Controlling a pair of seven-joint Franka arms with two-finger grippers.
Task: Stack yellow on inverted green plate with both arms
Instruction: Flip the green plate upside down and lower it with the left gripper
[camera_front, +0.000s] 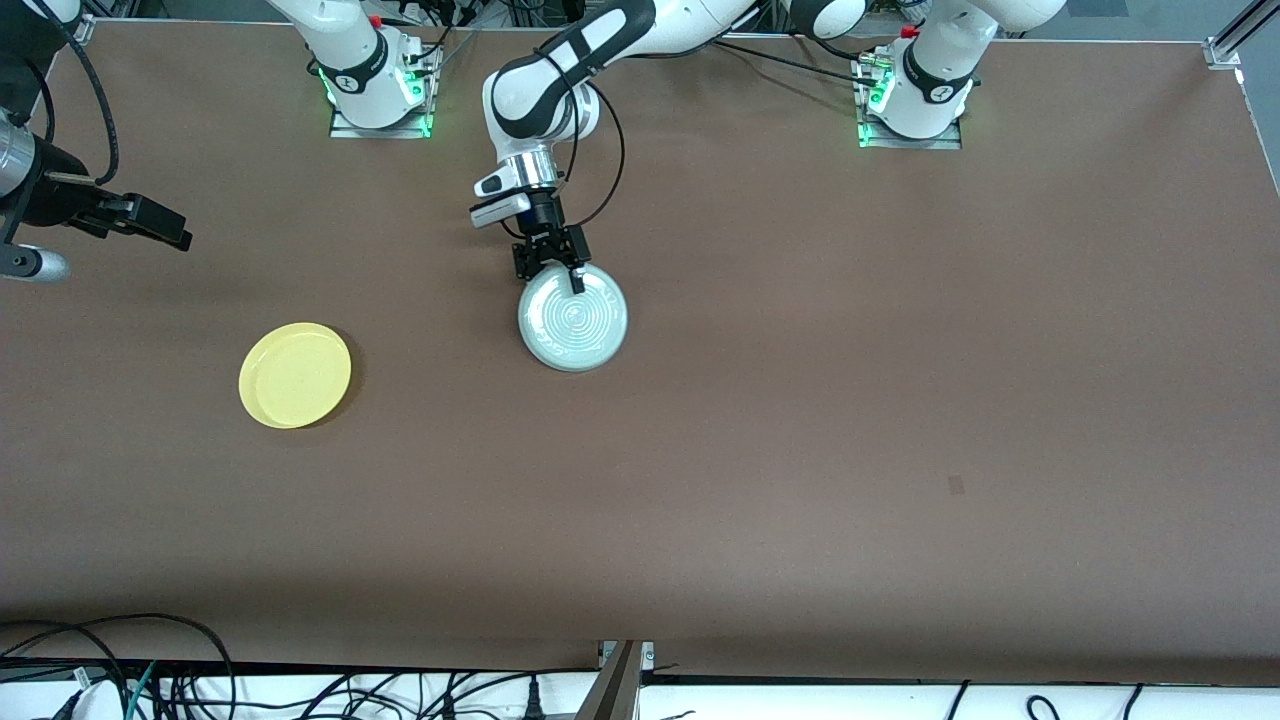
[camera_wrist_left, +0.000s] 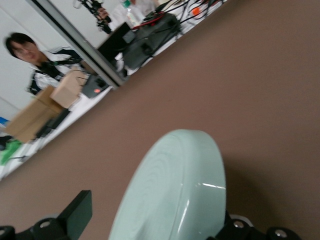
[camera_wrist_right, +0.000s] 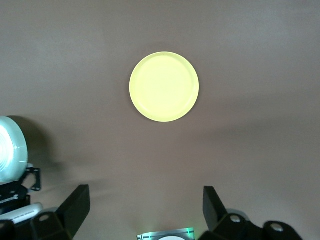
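Yellow plate (camera_front: 295, 375) nearest; green plate (camera_front: 573, 320) inverted; no readable writing.

A brown table (camera_front: 800, 420) filled most of the front view, with a small dark mark (camera_front: 956, 485) on it toward the left arm's end. Black cables (camera_front: 180, 680) lay along the edge nearest the front camera. Off the table, the left wrist view showed a person (camera_wrist_left: 37, 62), cardboard boxes (camera_wrist_left: 47, 107) and what seemed to be dark equipment (camera_wrist_left: 145, 42).
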